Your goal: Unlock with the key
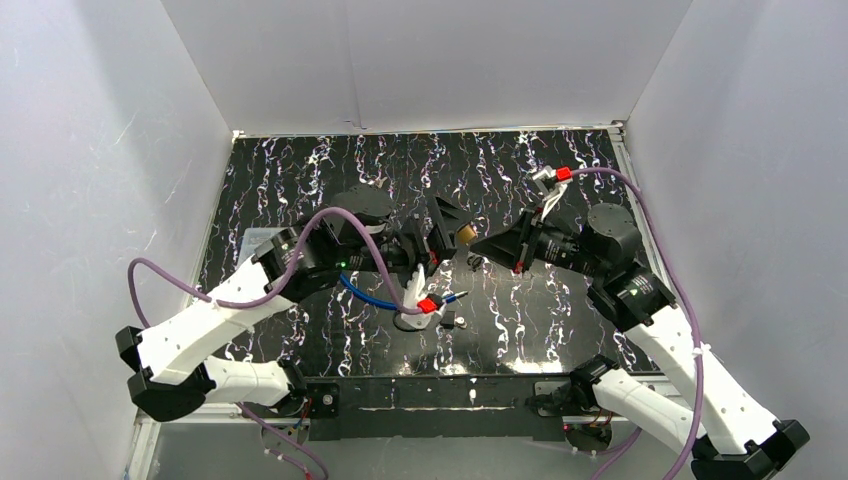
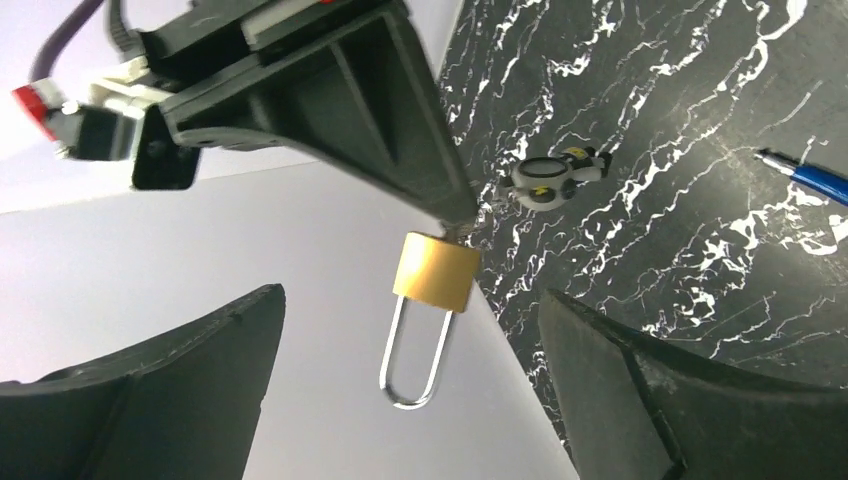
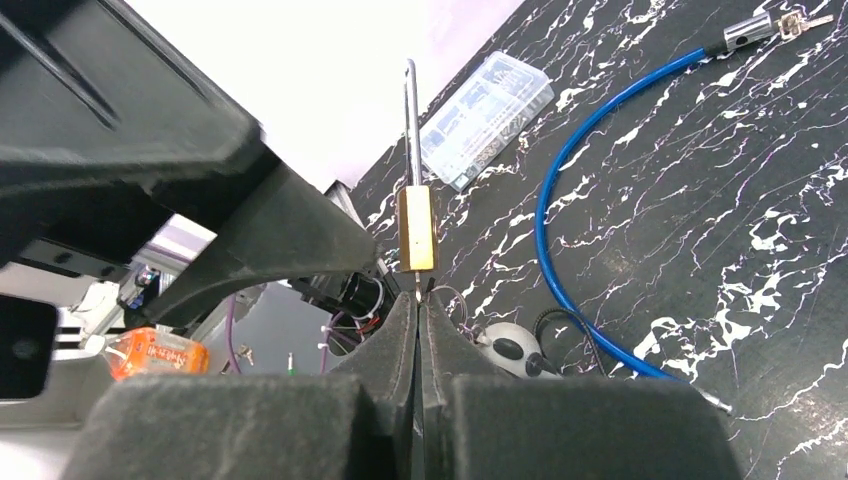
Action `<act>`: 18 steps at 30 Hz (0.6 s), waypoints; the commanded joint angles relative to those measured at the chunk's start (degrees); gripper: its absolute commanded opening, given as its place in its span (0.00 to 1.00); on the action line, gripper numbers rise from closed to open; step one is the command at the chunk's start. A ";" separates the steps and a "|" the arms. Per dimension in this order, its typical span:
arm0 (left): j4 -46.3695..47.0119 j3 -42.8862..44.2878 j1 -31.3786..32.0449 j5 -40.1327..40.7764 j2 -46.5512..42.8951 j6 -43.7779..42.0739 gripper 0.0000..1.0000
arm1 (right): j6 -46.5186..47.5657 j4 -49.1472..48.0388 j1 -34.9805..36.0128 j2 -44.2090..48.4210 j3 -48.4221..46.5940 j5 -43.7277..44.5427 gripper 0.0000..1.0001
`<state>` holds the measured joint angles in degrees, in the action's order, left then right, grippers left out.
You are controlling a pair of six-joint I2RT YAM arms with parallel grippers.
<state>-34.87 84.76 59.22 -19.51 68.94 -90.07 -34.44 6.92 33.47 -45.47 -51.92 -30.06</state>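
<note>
A brass padlock [image 1: 466,234] with a long silver shackle [image 2: 412,360] hangs in the air above the table's middle. Both shackle legs enter the body [image 2: 435,271]. My right gripper [image 3: 418,300] is shut on the key [image 3: 418,288], of which only a thin sliver shows between the fingertips and the bottom of the lock [image 3: 417,228]. My left gripper [image 2: 408,298] is open, with a finger [image 2: 180,380] on either side of the shackle and clear of it. From above, the left gripper [image 1: 438,236] faces the right gripper [image 1: 482,244] across the lock.
A blue cable [image 3: 570,230] curves over the black marbled table [image 1: 560,320], with a metal end piece [image 3: 745,35]. A clear plastic box [image 3: 485,120] lies at the left. A small white and black gadget [image 2: 555,175] and a white device [image 1: 415,315] lie below the grippers.
</note>
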 commanded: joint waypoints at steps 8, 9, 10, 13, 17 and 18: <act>-42.69 45.97 -7.50 -11.80 26.54 12.16 0.97 | 9.83 3.99 0.70 -0.10 -6.20 -1.12 0.01; -45.27 48.32 -7.78 -12.09 28.45 11.22 0.96 | 10.61 4.69 0.84 -0.23 -6.78 -1.16 0.01; -47.28 50.26 -7.97 -12.21 29.98 10.58 0.96 | 11.16 5.31 0.95 -0.32 -7.36 -0.99 0.01; -53.16 56.73 -8.38 -13.79 34.16 9.73 0.95 | 12.66 6.86 1.15 -0.36 -8.44 -0.41 0.01; -60.70 63.07 -8.40 -15.93 37.79 9.28 0.95 | 14.23 8.84 1.33 -0.14 -9.40 0.49 0.01; -60.86 62.43 -8.34 -16.13 37.57 9.26 0.95 | 14.56 9.07 1.41 -0.06 -9.48 0.66 0.01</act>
<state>-81.90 144.14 51.11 -31.05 107.67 -80.53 -23.17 15.74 34.43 -46.22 -57.88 -30.37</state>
